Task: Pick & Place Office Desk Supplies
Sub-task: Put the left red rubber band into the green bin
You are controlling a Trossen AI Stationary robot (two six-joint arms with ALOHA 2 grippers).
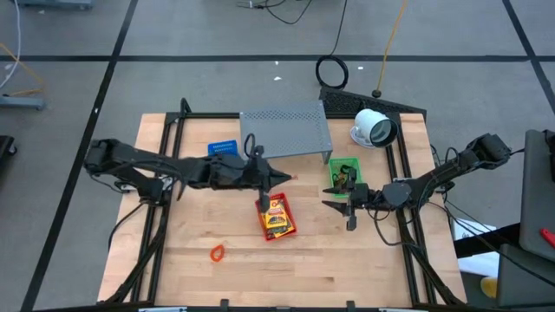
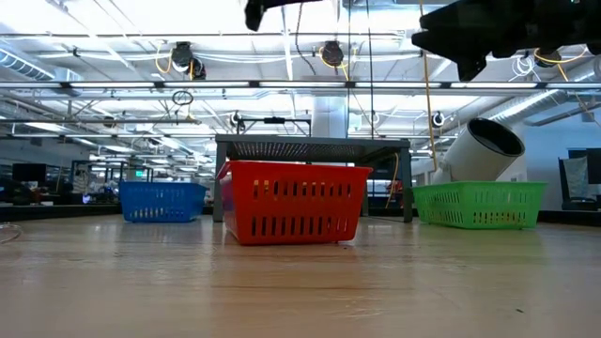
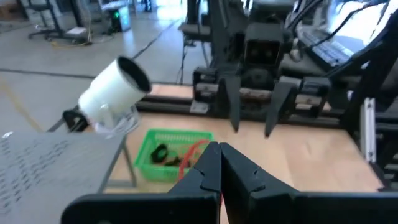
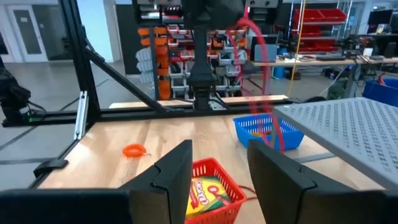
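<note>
The left gripper (image 1: 263, 182) is shown above the red basket (image 1: 277, 218) of yellow packets (image 4: 206, 194), its jaws closed on a red rubber band (image 4: 261, 68) that hangs from them. The right gripper (image 1: 349, 209) is held beside the green basket (image 1: 343, 172), jaws open and empty. An orange band (image 1: 217, 252) lies on the table (image 1: 260, 269).
</note>
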